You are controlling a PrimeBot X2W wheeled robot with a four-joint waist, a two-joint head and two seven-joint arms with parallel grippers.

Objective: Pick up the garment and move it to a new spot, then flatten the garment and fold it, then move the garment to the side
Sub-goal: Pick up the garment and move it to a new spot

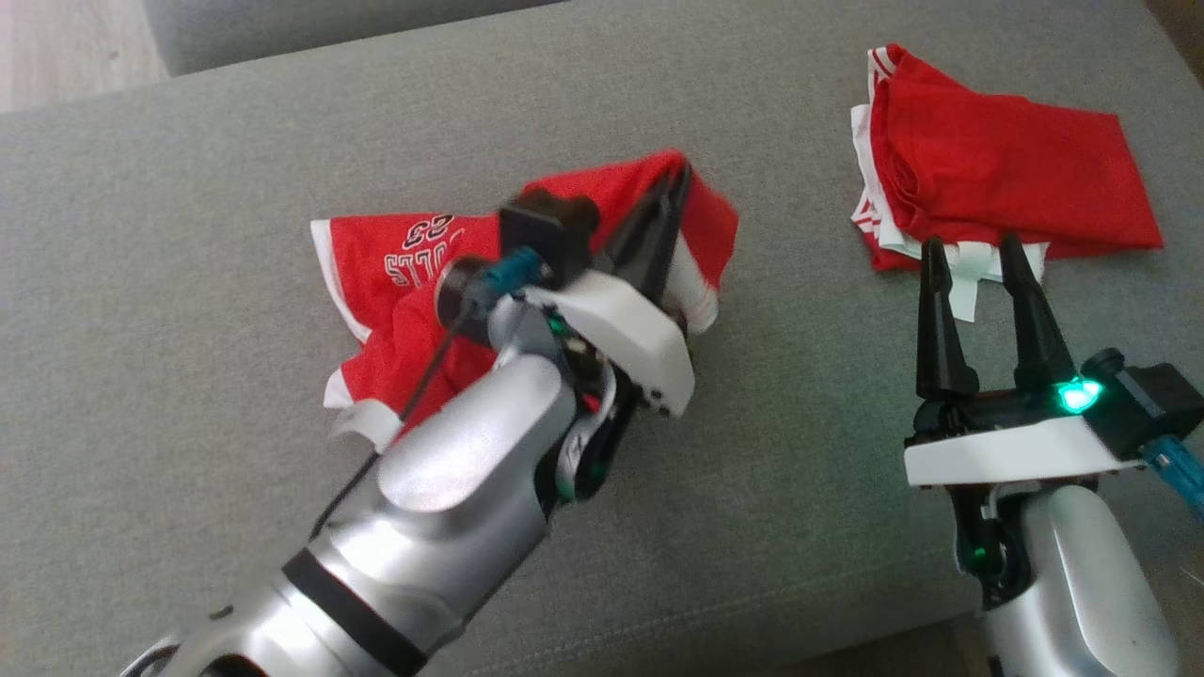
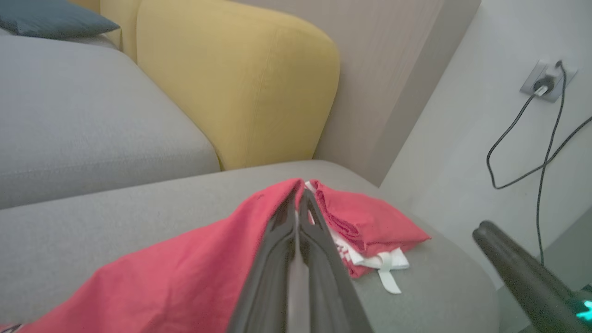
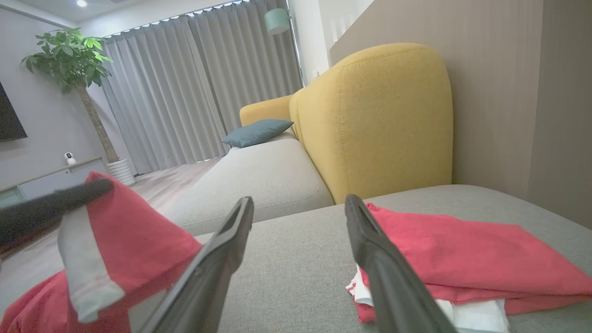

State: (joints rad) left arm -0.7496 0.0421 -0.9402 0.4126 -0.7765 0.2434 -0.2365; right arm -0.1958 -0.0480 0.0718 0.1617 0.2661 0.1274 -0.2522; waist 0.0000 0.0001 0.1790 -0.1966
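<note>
Fabric of the red garment point(image 1: 404, 273) is pinched between the shut fingers of the left gripper point(image 1: 679, 179), which holds one edge raised above the grey cushion point(image 1: 188, 188) while the rest of the cloth droops back down and lies crumpled on the seat near its middle. White trim runs along the garment's edges, and its printed lettering and number read upside down in the head view. In the left wrist view the two dark fingers meet at their tips with red cloth draped over them to the left. The right gripper point(image 1: 972, 246) hovers low over the cushion with its fingers spread wide and nothing between them; its fingertips sit just at the near edge of a folded red garment point(image 1: 997, 179) with white parts showing underneath, which lies flat toward the right end of the cushion, well apart from the held one. Behind the cushion stands a yellow backrest point(image 3: 379, 115), with a teal pillow point(image 3: 256, 132) on the next grey seat.
</note>
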